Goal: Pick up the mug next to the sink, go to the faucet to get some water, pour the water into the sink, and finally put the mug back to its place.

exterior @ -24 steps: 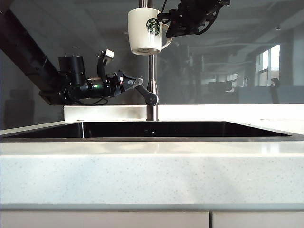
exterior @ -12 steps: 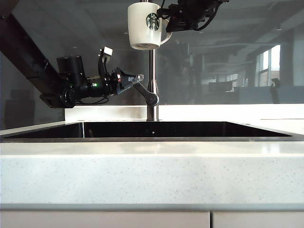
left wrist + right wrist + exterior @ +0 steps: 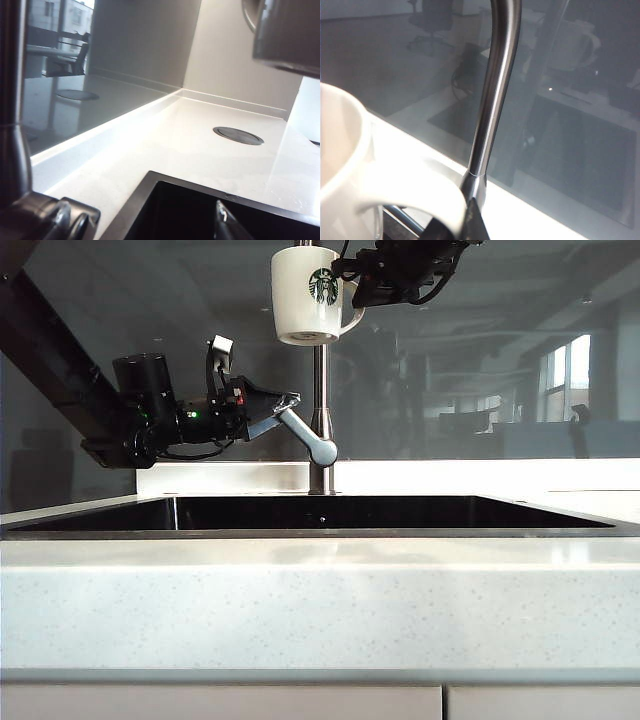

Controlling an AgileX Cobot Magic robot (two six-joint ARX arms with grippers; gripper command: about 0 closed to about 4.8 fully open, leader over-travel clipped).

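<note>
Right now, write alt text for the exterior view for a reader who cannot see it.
The right claw holds a white mug by its handle high against the faucet pipe, above a dark sink. To the left, the left claw sits at the faucet's lever, which slants up toward it.

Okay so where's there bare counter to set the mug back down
Bare counter runs along the sink's front rim, and more lies right of the basin. It is crowded at the faucet: the left gripper is at its lever, and the right gripper holds the mug above.
</note>
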